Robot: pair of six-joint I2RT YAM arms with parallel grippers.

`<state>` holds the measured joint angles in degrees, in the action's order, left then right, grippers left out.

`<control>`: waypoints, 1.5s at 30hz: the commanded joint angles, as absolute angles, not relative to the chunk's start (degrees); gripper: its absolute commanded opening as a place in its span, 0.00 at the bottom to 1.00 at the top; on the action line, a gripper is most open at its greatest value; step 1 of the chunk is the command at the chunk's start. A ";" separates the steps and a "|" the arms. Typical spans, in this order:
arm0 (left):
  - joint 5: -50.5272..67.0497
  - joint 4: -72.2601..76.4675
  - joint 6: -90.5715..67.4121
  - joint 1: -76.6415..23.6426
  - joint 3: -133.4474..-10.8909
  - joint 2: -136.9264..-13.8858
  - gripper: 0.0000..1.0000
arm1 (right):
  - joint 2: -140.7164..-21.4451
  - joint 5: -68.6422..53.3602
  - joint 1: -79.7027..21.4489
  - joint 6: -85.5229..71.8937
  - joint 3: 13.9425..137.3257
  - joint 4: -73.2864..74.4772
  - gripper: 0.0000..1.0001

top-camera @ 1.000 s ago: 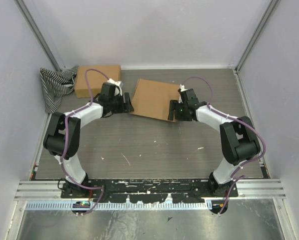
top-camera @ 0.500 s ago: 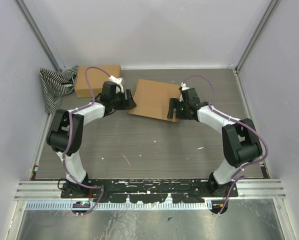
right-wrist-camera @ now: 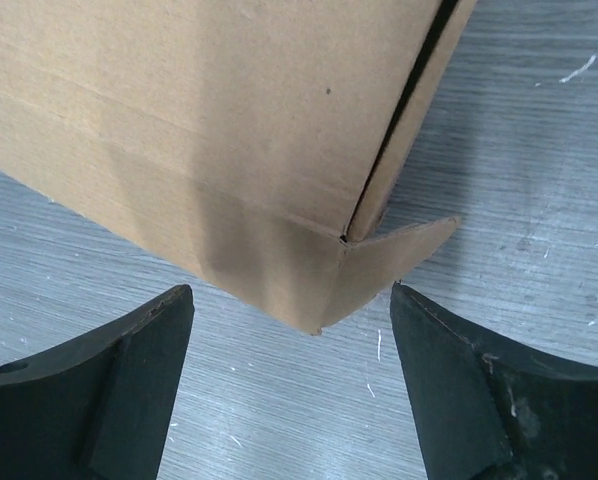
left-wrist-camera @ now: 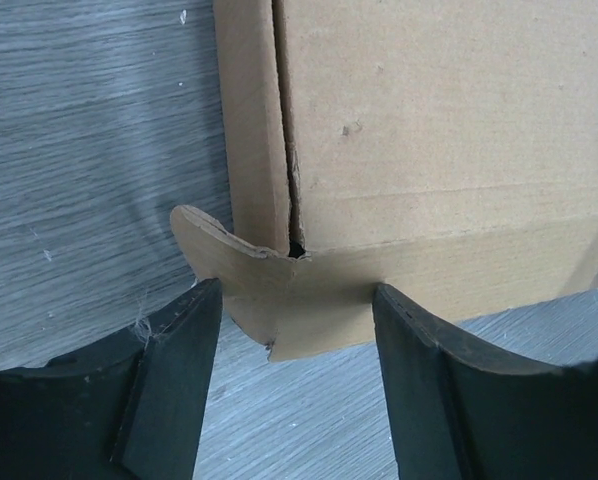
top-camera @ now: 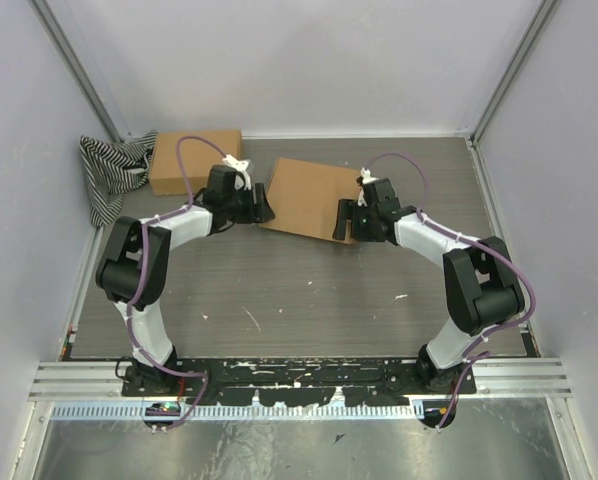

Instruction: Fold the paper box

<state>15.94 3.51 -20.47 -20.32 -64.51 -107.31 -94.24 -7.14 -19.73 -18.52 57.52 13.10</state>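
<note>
A flat brown paper box (top-camera: 309, 195) lies on the grey table at the middle back. My left gripper (top-camera: 261, 205) is open at the box's left near corner; in the left wrist view a bent corner flap (left-wrist-camera: 269, 290) of the box (left-wrist-camera: 429, 130) sits between the two dark fingers (left-wrist-camera: 169, 390). My right gripper (top-camera: 346, 220) is open at the box's right near corner; in the right wrist view that corner (right-wrist-camera: 324, 290) lies between the spread fingers (right-wrist-camera: 459, 390), with a small flap sticking out to the right.
A second, smaller brown box (top-camera: 194, 161) sits at the back left, beside a black-and-white striped cloth (top-camera: 111, 175). Grey walls enclose the table on three sides. A metal rail (top-camera: 299, 380) runs along the near edge by the arm bases.
My left gripper has moved slightly right toward the box's left corner. My right gripper has shifted slightly up and closer to the box's right corner. The box has barely moved.
</note>
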 commanded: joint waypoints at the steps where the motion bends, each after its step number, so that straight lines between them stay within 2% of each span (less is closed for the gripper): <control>1: 16.91 4.14 -19.12 -20.48 -65.07 -105.67 0.64 | -93.06 -7.76 -19.85 -18.37 57.37 9.85 0.84; 8: 22.28 -5.31 -20.29 -20.50 -69.50 -106.48 0.51 | -93.67 -11.21 -19.83 -18.93 58.45 11.59 0.75; 19: 28.01 -17.94 -22.48 -20.30 -74.47 -103.89 0.40 | -87.57 -10.43 -19.86 -19.51 59.12 18.07 0.63; 26: 30.69 -25.20 -23.36 -19.16 -78.02 -103.57 0.35 | -85.85 -7.28 -19.86 -19.47 64.54 26.69 0.63; 32: 35.52 -27.10 -24.99 -17.49 -78.84 -104.02 0.31 | -88.81 -8.81 -19.33 -19.68 67.57 32.24 0.64; 40: 39.53 -27.23 -25.72 -17.17 -79.24 -105.51 0.29 | -91.12 -15.57 -17.42 -19.25 67.59 33.67 0.64; 45: 41.27 -25.94 -26.47 -17.11 -78.79 -105.79 0.27 | -91.06 -15.72 -17.41 -19.41 67.98 33.72 0.64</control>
<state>36.64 -27.22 -24.99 -17.17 -77.28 -105.80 -91.61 -12.62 -17.17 -19.05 65.54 33.98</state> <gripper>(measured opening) 0.284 0.639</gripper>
